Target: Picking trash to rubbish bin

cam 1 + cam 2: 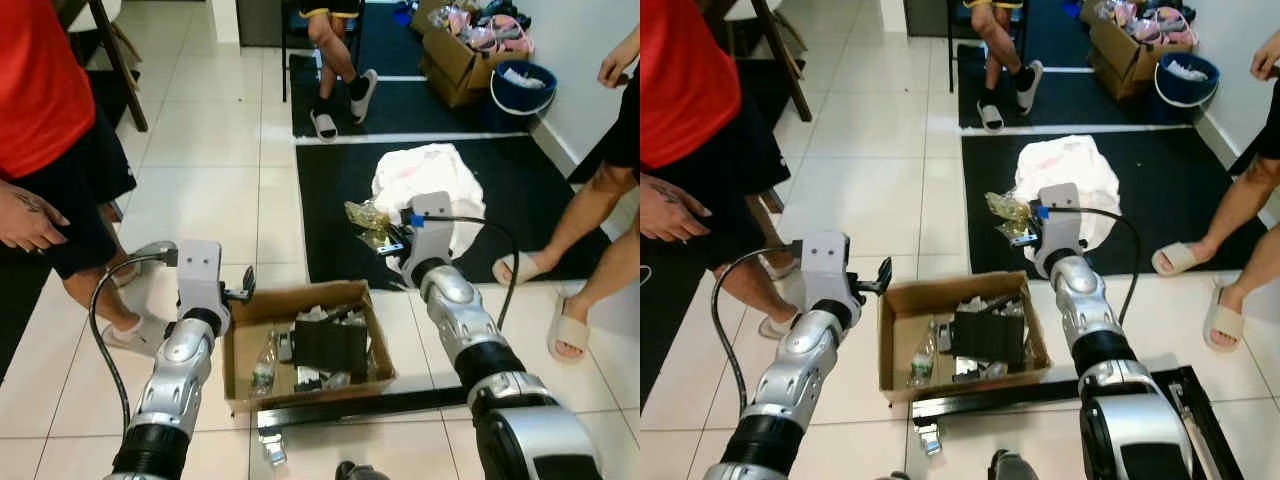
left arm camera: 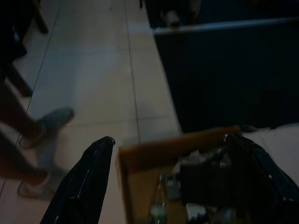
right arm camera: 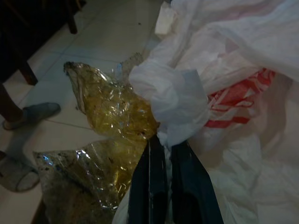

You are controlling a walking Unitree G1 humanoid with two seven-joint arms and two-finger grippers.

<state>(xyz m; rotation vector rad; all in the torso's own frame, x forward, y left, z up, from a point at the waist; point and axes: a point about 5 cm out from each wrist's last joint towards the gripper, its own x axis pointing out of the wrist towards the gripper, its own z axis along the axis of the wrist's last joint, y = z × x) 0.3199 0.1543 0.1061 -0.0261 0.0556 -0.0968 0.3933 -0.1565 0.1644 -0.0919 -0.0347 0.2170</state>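
Observation:
A crumpled yellowish plastic wrapper (image 1: 365,215) hangs at my right gripper (image 1: 386,243), over the edge of the black mat (image 1: 330,200). In the right wrist view the right gripper (image 3: 163,140) is shut on a fold of the white plastic bag (image 3: 224,60). That white bag (image 1: 430,180) hangs over the mat just behind. A cardboard box (image 1: 300,297) holding a bottle and other trash sits on the tiles below me. My left gripper (image 1: 240,290) stands open by the box's left rim, holding nothing; its fingers (image 2: 88,182) straddle that corner.
A person in a red shirt (image 1: 40,90) stands close on the left. Another person's legs in slippers (image 1: 570,320) are at the right. Someone sits at the back (image 1: 335,50). A blue bucket (image 1: 522,88) and a full carton (image 1: 460,50) stand back right. A black bar (image 1: 360,405) lies before the box.

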